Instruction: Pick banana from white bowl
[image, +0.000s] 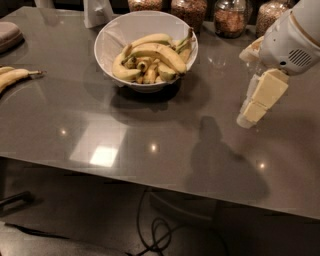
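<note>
Several bananas crowd the large round glossy white bowl, so we should lower the cream blocky gripper (well apart from it above the grey table, fully open) across the long curved yellow banana on top.

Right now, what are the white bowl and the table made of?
The white bowl looks like glazed ceramic, maybe plastic: smooth, glossy sides. The table looks like polished stone or laminate: dark grey, mirroring lights. The end effector, cream and matte like plastic, hangs above the table, right of the bowl.
</note>
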